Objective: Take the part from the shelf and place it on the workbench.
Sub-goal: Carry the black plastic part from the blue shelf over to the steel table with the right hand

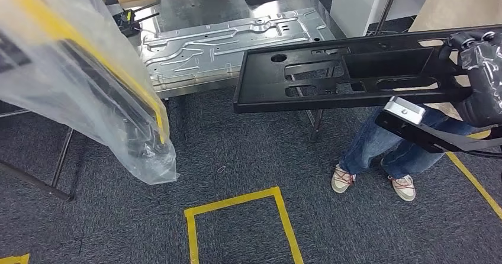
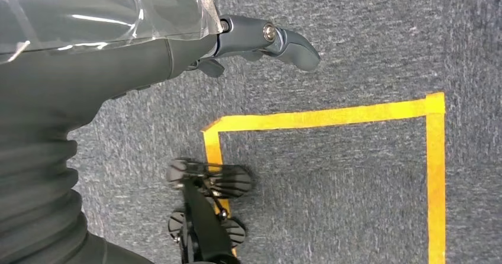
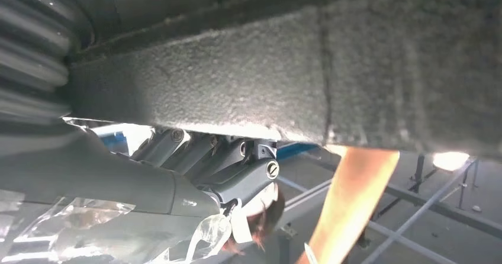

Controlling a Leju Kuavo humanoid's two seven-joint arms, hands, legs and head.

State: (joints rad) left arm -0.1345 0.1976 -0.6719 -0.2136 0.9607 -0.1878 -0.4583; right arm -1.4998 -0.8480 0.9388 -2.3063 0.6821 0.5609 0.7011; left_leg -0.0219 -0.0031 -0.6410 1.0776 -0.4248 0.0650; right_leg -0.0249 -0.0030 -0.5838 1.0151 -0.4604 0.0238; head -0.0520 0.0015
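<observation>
Clear plastic sheeting with a yellow strip (image 1: 77, 74) hung closest to the head camera, at about ten o'clock in its picture. Beyond it, the long black moulded plastic part with cut-out slots (image 1: 349, 74) was carried in the air at about two o'clock, level and well off the grey carpet floor (image 1: 237, 157), its far end held by the right hand (image 1: 482, 77), which was wrapped in plastic film. In the right wrist view the right hand's fingers (image 3: 237, 169) were curled up under the part's rough dark underside (image 3: 237, 68), clamped on it. The left hand (image 2: 260, 42) hung over the carpet near a yellow tape square (image 2: 331, 119), with nothing in it; whether its fingers were spread or curled I could not tell.

The steel worktop (image 1: 248, 6) stood at twelve o'clock, bearing a pressed silver sheet-metal panel (image 1: 231, 45). A person in blue jeans (image 1: 385, 148) stood at four o'clock, beside the part.

By my judgement the carry was in hand: the part was off the shelf but not yet set down. The next move called for bringing it over the worktop, lowering it flat and clear of the person, then letting go.
</observation>
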